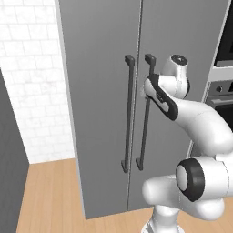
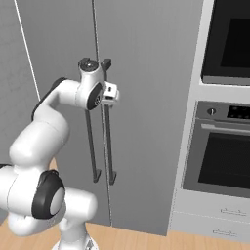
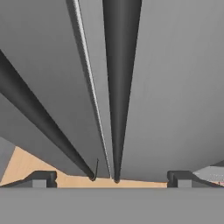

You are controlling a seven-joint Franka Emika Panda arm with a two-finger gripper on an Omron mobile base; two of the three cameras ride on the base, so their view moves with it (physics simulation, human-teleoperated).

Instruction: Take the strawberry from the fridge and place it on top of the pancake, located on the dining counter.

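A: The fridge (image 1: 104,104) has both doors closed, so the strawberry, presumably somewhere on a shelf behind them, can't be seen at all. The pancake and the dining table aren't in front of the robot here either.

B: And the pincer (image 3: 112,180)?

A: Spread wide and holding nothing. In the hand view its two tips straddle both door handles (image 3: 119,87), with the door seam between them.

B: What could go wrong?

A: My worry is the two bars stand close together. If the pincer drifts sideways, a finger could land on the seam or catch the wrong bar. Closing too shallow might let the handle slip once the arm pulls. The door also swings on an arc; a straight pull could wrench the grip off.

B: Anything hard to read?

A: From the left base view the arm's wrist covers the handle's upper part, so contact is unclear. The wall oven (image 2: 222,158) is cut off at the frame's right side.
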